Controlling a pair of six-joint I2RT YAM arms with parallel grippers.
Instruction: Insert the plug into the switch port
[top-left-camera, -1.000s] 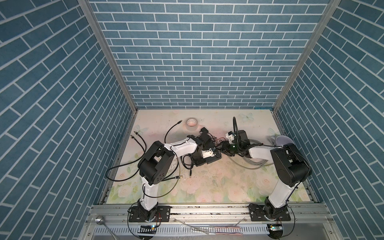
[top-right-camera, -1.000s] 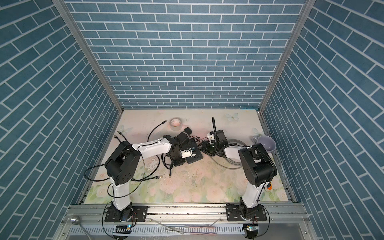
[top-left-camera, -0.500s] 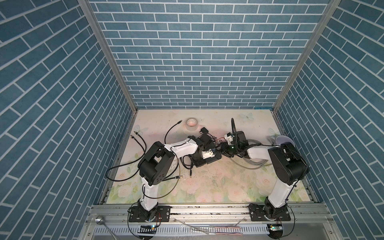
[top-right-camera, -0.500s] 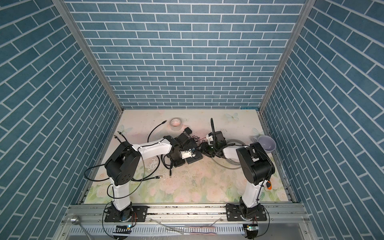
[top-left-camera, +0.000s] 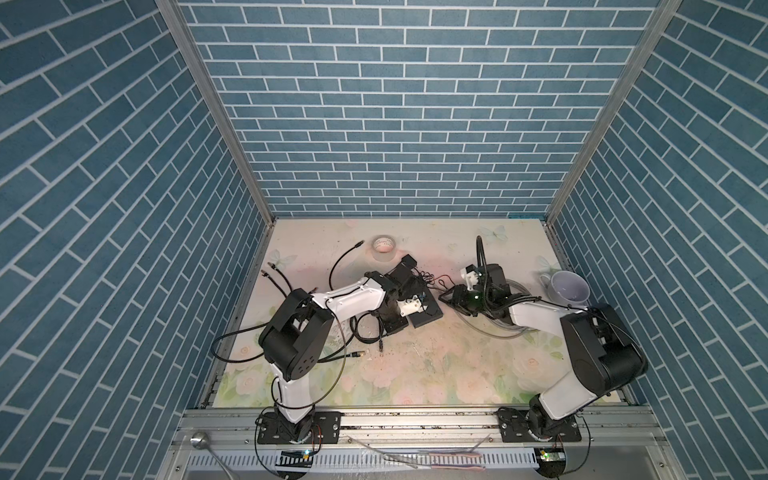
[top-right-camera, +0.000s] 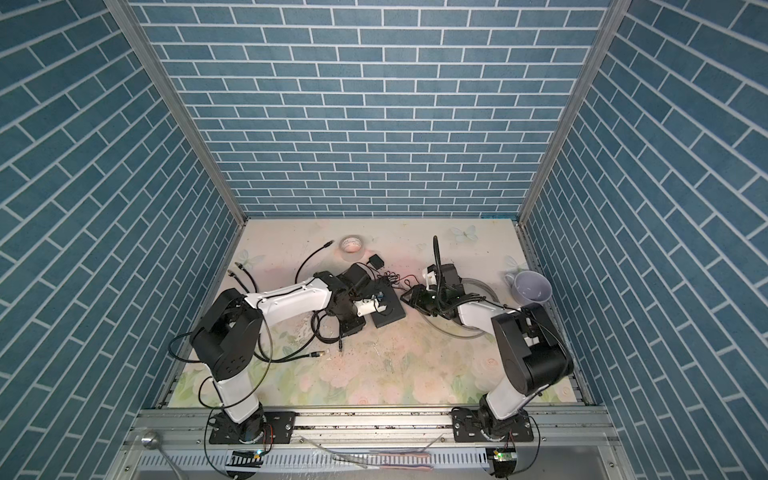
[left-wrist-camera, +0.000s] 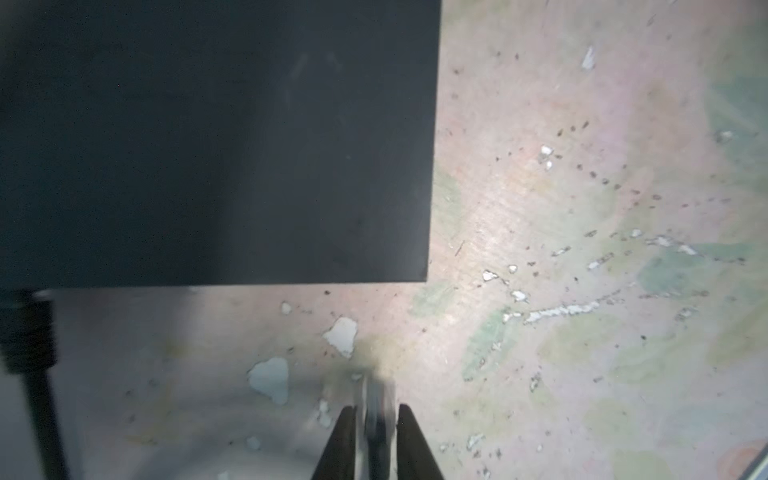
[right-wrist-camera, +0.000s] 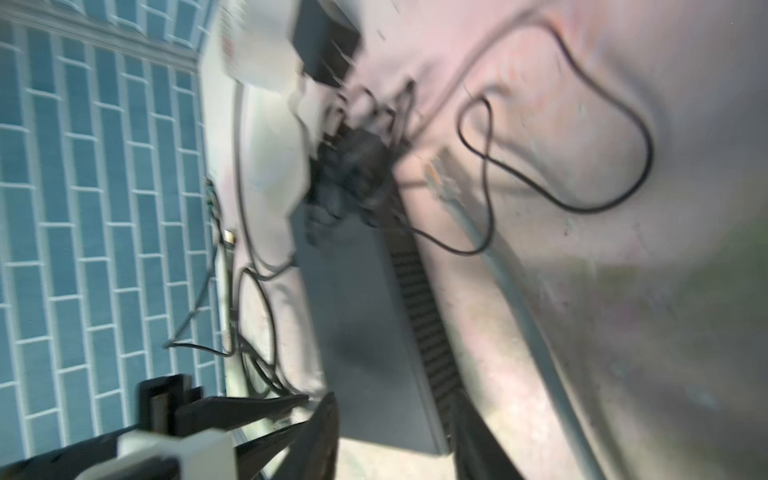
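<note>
The switch (top-left-camera: 430, 318) (top-right-camera: 390, 316) is a flat black box lying mid-table. In the left wrist view its dark top (left-wrist-camera: 208, 145) fills the upper left. My left gripper (left-wrist-camera: 376, 415) (top-left-camera: 405, 309) is shut on a small pale plug (left-wrist-camera: 376, 395), a short way off the switch's edge. My right gripper (top-left-camera: 451, 297) (right-wrist-camera: 392, 399) reaches the switch's right end. In the blurred right wrist view its fingers (right-wrist-camera: 330, 415) stand either side of the switch (right-wrist-camera: 361, 332); contact is unclear.
A black cable (left-wrist-camera: 25, 332) sits in the switch's edge. A grey cable with a clear plug (right-wrist-camera: 440, 174) lies beside the switch. There is also a tape roll (top-left-camera: 383, 245), a small black adapter (top-left-camera: 408, 262), a mug (top-left-camera: 568, 286), black cables (top-left-camera: 282, 282) and a grey cable coil (top-left-camera: 498, 328).
My right gripper has edged right and up, and its jaws stand narrower than before. The left arm has drawn back left and up a little; the switch has hardly moved.
</note>
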